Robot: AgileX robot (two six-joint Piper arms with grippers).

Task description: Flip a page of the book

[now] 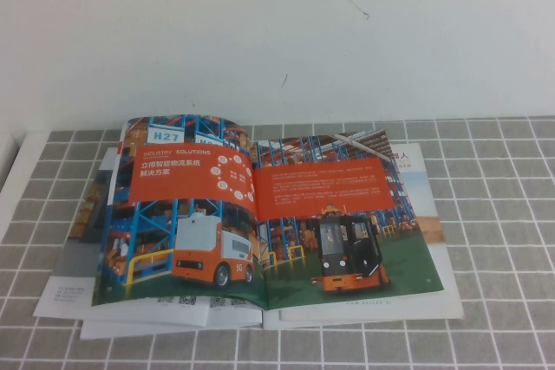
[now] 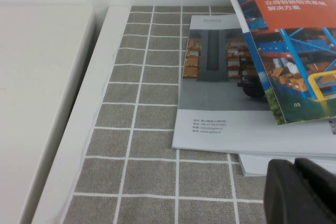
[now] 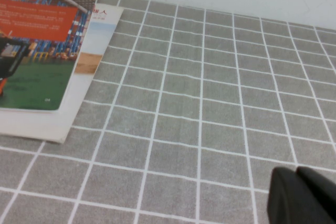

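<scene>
I'm seeing my left gripper (image 2: 302,192) only at the edge of its wrist view, its dark fingers pressed together on nothing, hanging over the grey tiled mat (image 2: 147,145) just off the left side of the book (image 1: 260,214). My right gripper (image 3: 302,198) is sitting the same way, pinched closed and empty, over bare mat well to the right of the book; neither arm is showing in the high view. The book is lying open at the middle of the table, resting on plainer white booklets (image 1: 121,305) that are peeking out underneath. The page (image 1: 347,214) with the black-and-orange forklift is forming the right half of the spread, lying nearly flat. I'm judging it thin, light, floppy and slick, so a pinch from above will likely slip. I'm thinking the free outer edge near the lower right corner is the place to take it, lifting only that one sheet and avoiding a crease.
</scene>
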